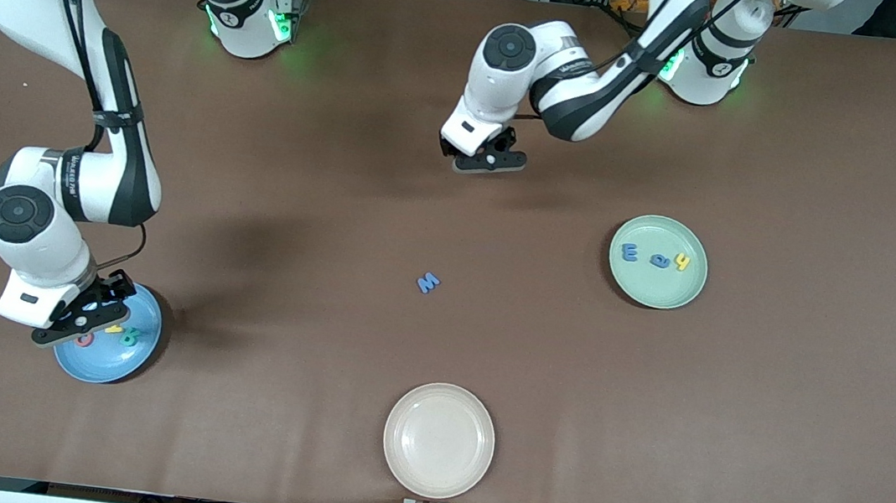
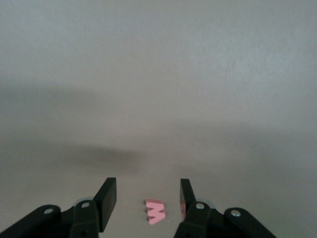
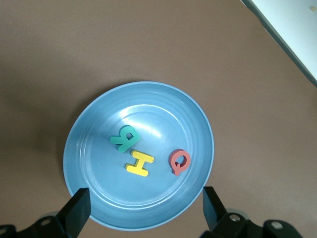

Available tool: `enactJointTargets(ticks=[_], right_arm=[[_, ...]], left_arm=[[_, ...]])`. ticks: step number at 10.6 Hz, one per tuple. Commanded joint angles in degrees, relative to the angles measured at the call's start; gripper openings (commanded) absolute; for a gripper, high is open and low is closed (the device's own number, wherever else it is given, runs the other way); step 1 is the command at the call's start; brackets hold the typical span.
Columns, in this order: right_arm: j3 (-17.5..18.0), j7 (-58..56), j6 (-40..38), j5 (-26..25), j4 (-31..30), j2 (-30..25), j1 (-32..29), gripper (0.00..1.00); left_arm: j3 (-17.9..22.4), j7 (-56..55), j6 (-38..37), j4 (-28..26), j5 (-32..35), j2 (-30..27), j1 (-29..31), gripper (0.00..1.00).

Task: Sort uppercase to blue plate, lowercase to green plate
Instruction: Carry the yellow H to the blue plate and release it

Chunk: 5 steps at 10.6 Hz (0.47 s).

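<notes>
The blue plate [image 1: 110,365] sits at the right arm's end of the table and holds a teal R [image 3: 125,139], a yellow H [image 3: 140,164] and a red Q [image 3: 179,160]. My right gripper [image 1: 82,319] hangs open and empty over this plate [image 3: 163,111]. The green plate [image 1: 654,296] holds a blue three-pronged m [image 1: 630,252], a rounded blue e [image 1: 658,260] and a yellow h [image 1: 681,262]. A blue angular M [image 1: 428,283] lies on the bare table mid-way. My left gripper [image 1: 491,158] stands open low over the table, with a small pink w [image 2: 155,211] lying between its fingers, untouched.
A cream-white plate [image 1: 438,440] stands near the table's front edge, nearer to the camera than the blue M. The brown tabletop [image 1: 292,208] stretches between the plates.
</notes>
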Motion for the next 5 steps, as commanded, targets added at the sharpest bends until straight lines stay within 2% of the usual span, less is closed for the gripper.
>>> enactJointTargets(ticks=[1,5], right_arm=[[0.91,0.13,-0.31,-0.37,1.02,0.43,-1.06,1.00],[1.00,0.75,-0.40,-0.37,0.67,0.87,-1.15,1.00]], left_arm=[[0.31,-5.51,0.75,0.93,1.85,1.78,-2.68,0.59],[0.49,-14.04,1.62,0.84,9.30,4.43,-6.20,0.60]])
